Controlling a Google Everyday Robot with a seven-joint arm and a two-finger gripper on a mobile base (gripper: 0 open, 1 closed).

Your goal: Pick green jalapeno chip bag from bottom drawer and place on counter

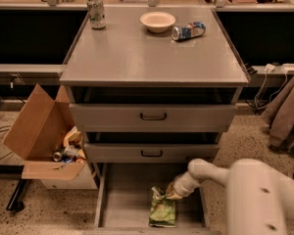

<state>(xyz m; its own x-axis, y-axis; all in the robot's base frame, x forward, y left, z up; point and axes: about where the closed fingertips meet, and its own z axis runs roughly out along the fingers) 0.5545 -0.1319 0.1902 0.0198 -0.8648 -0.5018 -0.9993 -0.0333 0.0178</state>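
No print can be read on the chip bag [162, 210], the upright can [95, 12], the tipped can [188, 31] or the box [34, 126]. The gripper [172, 194] is in the bottom drawer [122, 199], at the bag's top.

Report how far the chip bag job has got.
Done: the bottom drawer stands open. In hand: the gripper is down inside it, at the top edge of the bag, which is now upright; a grasp cannot be confirmed. Left: lift the bag out and set it on the counter, where no bag shows yet.
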